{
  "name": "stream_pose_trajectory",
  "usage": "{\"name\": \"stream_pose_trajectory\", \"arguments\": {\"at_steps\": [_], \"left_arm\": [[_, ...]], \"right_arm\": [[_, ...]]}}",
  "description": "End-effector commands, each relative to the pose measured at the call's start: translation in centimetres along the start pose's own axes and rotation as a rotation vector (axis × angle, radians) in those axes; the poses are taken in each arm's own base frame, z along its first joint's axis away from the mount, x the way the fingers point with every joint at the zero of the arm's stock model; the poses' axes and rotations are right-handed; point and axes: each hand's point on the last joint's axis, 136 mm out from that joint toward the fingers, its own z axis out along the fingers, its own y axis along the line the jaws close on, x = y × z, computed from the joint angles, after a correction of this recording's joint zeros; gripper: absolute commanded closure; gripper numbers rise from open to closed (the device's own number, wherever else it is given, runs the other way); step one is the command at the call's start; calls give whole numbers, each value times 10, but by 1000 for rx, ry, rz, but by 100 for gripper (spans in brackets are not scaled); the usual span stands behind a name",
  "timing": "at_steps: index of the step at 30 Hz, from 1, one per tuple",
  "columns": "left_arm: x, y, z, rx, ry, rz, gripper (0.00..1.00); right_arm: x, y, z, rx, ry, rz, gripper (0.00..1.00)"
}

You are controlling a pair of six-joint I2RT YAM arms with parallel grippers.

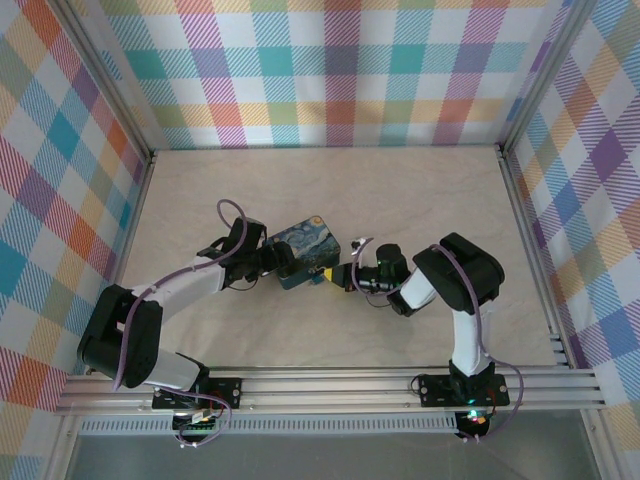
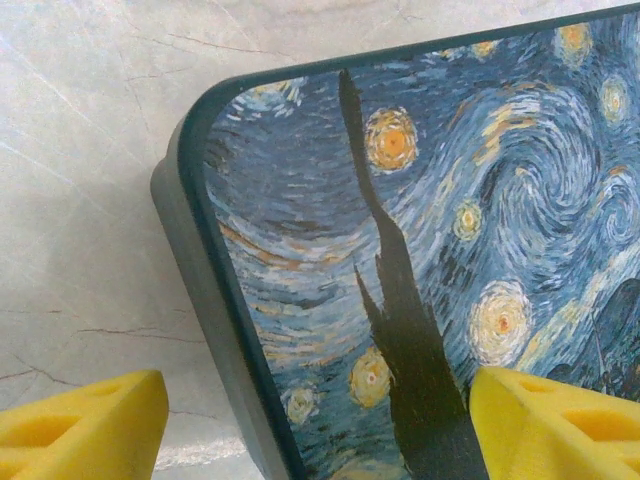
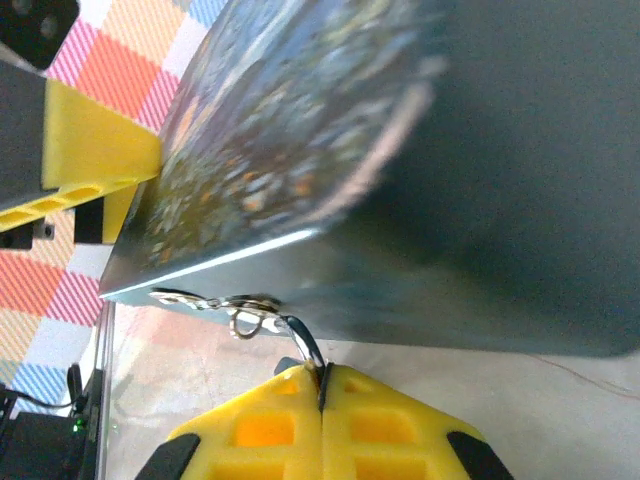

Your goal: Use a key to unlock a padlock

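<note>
My right gripper [image 3: 322, 375] is shut on the silvery shackle of a small padlock. The shackle sticks out toward a small metal ring [image 3: 245, 318], right against the near side wall of the starry-night tin [image 3: 480, 200]. In the top view the right gripper [image 1: 337, 274] sits at the tin's [image 1: 305, 248] front right corner. My left gripper [image 2: 320, 420] is open. One yellow finger [image 2: 80, 430] is over the table and the other finger [image 2: 560, 425] is over the painted lid [image 2: 450, 200]. The padlock is in view.
The tin lies mid-table between both arms on a pale marble-look table top [image 1: 400, 200]. Checked walls [image 1: 330, 70] close off the back and both sides. An aluminium rail [image 1: 350, 385] runs along the near edge.
</note>
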Motion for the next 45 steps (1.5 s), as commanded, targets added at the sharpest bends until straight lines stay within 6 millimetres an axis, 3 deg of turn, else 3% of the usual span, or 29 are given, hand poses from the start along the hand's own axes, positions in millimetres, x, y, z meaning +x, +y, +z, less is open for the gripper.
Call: {"name": "stream_pose_trajectory", "arguments": {"at_steps": [1, 13, 18, 22, 25, 29, 37, 42, 45], "left_arm": [[18, 20, 1, -78, 43, -4, 21], [-23, -9, -27, -33, -38, 45, 8], [-42, -13, -39, -18, -81, 42, 5], [-51, -11, -47, -17, -102, 33, 4], [-59, -6, -56, -29, -125, 29, 3], [-75, 12, -74, -80, -194, 5, 0], [-118, 82, -110, -277, -539, -65, 0], [-130, 110, -121, -403, -743, 28, 0], [-131, 121, -110, -461, -764, 107, 0]], "right_arm": [[-17, 6, -8, 10, -57, -9, 98], [23, 14, -57, 190, 143, 66, 97], [51, -1, -74, 312, 246, 195, 96], [57, -14, -75, 374, 257, 244, 91], [41, -17, -79, 424, 205, 209, 71], [10, -17, -98, 526, 122, 116, 43], [-69, -31, -174, 782, -150, -113, 1], [-116, -50, -236, 984, -332, -263, 0], [-129, -63, -253, 1051, -368, -353, 0]]}}
